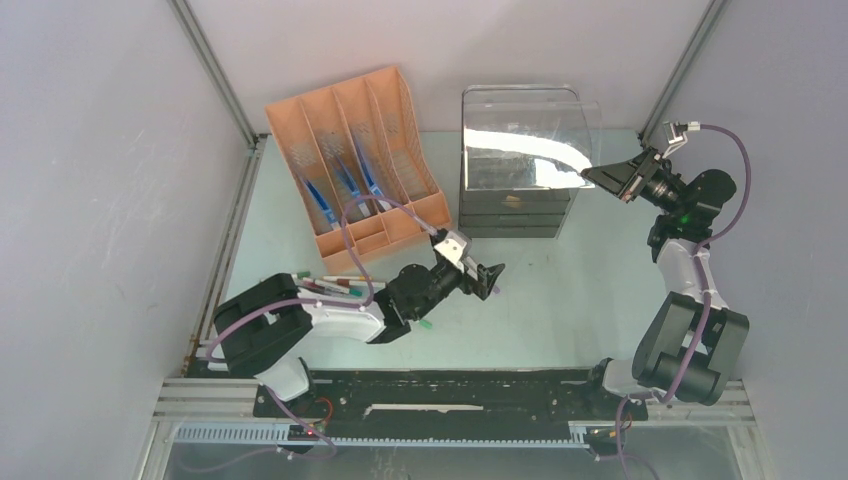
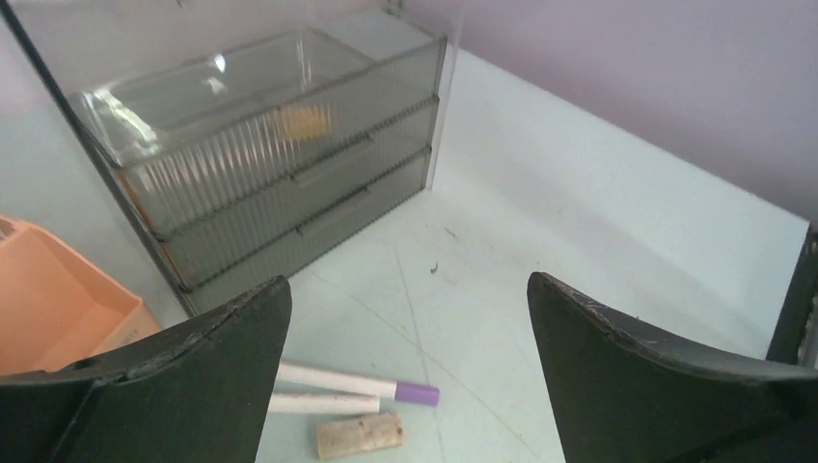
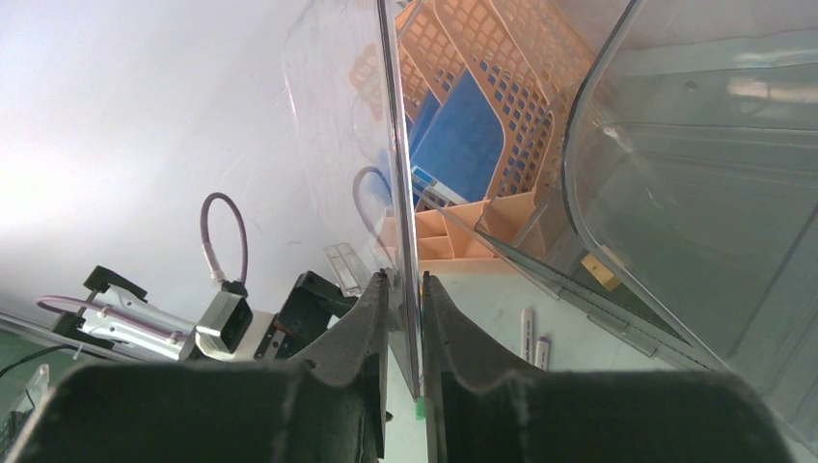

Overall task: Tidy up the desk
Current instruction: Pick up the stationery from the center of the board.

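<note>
My left tool (image 2: 407,289) is spread wide above the purple-capped marker (image 2: 357,386) on the worktop (image 2: 579,212). I'd drop straight, centre it, squeeze. The right tool (image 3: 405,285) pinches the clear panel (image 3: 333,116).

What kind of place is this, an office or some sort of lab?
Most likely a robot test cell staged as an office desk: a pale green desk boxed in by aluminium frame rails and blank walls, holding an orange file sorter and a clear drawer unit.
</note>
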Motion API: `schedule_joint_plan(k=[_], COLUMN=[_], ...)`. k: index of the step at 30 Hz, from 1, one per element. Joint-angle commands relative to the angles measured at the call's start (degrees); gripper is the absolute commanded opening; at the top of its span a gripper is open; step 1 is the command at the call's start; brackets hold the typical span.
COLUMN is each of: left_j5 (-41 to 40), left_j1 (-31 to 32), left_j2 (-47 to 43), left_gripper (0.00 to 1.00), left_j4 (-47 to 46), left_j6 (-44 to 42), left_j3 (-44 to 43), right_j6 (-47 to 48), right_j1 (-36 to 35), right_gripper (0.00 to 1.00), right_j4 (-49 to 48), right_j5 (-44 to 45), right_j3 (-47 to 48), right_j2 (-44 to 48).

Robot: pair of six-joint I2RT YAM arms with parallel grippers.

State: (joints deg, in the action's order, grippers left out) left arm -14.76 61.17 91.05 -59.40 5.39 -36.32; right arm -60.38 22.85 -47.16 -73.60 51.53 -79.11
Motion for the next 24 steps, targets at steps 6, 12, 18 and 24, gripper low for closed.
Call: schedule_joint_plan(k=[6,12,18,24], left_j5=[6.3,7.0,4.5,2.3], left_j1=[-0.8,-1.0,-1.3,-1.6], left_j2=[-1.8,0.7,5.9,10.7], left_gripper=[1.0,1.0,1.0,1.0], left_j4=[20.1,25.1,36.7,49.6], left_j6=[6.3,8.1,10.3,10.8], left_j3=[-5.4,-7.0,-13.9,-22.4], right_j6=[0.9,1.0,1.1,1.2], right_j1=[0.2,0.2,0.2,0.2], right_gripper=[0.2,0.2,0.2,0.2], right_j4=[-0.2,-0.2,0.0,0.1], right_j5=[0.8,0.7,0.7,0.7], right_j3=[0.1,0.1,0.0,0.1], right_j2=[1.8,1.7,1.6,1.6])
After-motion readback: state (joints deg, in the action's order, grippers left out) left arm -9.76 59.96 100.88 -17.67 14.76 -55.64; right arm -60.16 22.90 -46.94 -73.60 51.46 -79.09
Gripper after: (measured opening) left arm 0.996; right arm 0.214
